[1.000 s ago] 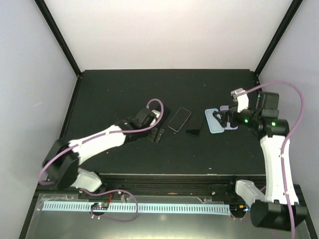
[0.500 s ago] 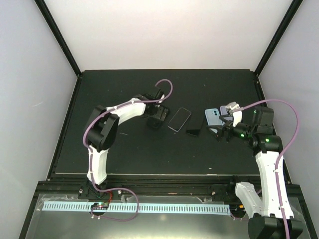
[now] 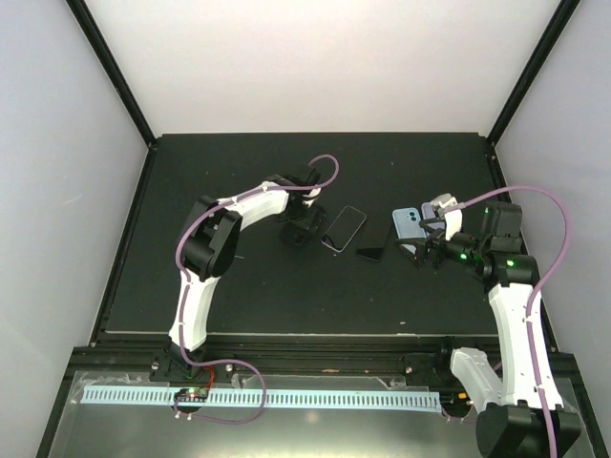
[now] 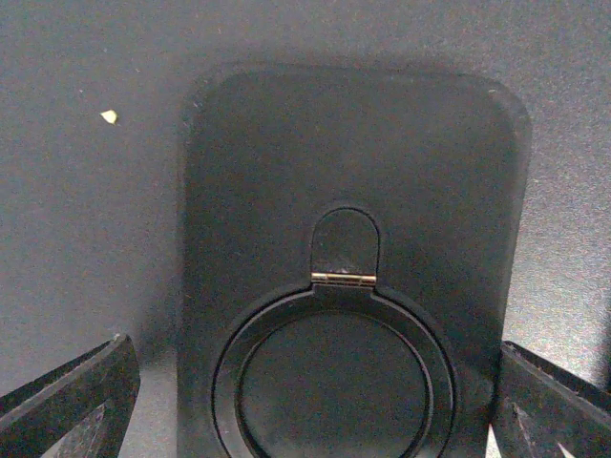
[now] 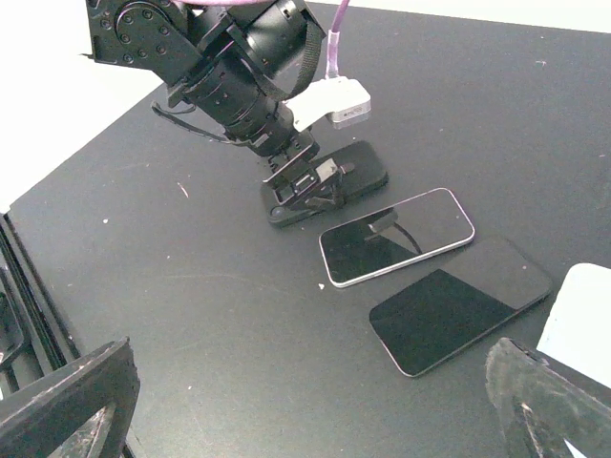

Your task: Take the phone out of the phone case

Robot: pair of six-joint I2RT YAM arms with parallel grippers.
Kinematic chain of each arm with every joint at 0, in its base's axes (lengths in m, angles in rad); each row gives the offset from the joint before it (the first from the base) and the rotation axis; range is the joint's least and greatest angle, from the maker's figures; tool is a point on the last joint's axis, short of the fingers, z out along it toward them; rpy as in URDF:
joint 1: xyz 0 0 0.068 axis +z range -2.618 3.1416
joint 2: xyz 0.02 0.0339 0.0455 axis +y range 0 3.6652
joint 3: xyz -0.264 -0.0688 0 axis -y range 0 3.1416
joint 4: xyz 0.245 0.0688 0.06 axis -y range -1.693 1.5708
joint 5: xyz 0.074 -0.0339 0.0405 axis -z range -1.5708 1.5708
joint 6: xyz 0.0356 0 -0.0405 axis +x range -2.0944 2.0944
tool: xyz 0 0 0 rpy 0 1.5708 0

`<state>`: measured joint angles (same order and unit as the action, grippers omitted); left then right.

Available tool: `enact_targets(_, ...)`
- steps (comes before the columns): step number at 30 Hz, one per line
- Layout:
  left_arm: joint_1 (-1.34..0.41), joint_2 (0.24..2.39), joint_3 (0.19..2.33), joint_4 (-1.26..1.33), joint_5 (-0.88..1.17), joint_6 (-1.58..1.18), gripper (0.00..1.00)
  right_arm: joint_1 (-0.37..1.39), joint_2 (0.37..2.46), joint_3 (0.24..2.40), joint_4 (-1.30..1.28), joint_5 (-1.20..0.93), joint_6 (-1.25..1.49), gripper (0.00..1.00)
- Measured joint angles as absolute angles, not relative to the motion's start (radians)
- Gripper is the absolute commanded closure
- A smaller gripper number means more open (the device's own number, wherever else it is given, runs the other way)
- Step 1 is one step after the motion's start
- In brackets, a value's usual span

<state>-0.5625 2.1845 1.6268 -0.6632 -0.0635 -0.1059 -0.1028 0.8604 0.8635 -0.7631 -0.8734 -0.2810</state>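
The left gripper [image 4: 307, 405], jaws wide, hovers straddling the black phone case [image 4: 348, 191], seemingly about to grasp it; next it must close on the edges, while the right gripper [image 5: 310, 410] waits, also wide.

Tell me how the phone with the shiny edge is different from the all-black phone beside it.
The shiny-edged phone has a bright silver rim; the all-black phone has dark edges. The shiny-edged phone lies nearer the black ring case; the all-black phone lies nearer the light blue case. Both lie flat, dark screens up, side by side.
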Motion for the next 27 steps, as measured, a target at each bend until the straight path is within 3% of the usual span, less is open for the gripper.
enact_targets(5,-0.567,2.184,1.627,-0.679,-0.078,-0.104,0.03,-0.103,0.869,0.863,-0.762,-0.873,-0.283,0.00)
enact_targets(15,-0.592,2.161,1.599,-0.704,-0.090,-0.096,0.24,-0.103,0.889,0.863,-0.762,-0.872,-0.288,0.00)
enact_targets(27,-0.660,1.847,1.210,-0.713,-0.011,-0.121,0.28,-0.103,0.888,0.864,-0.763,-0.870,-0.292,0.01)
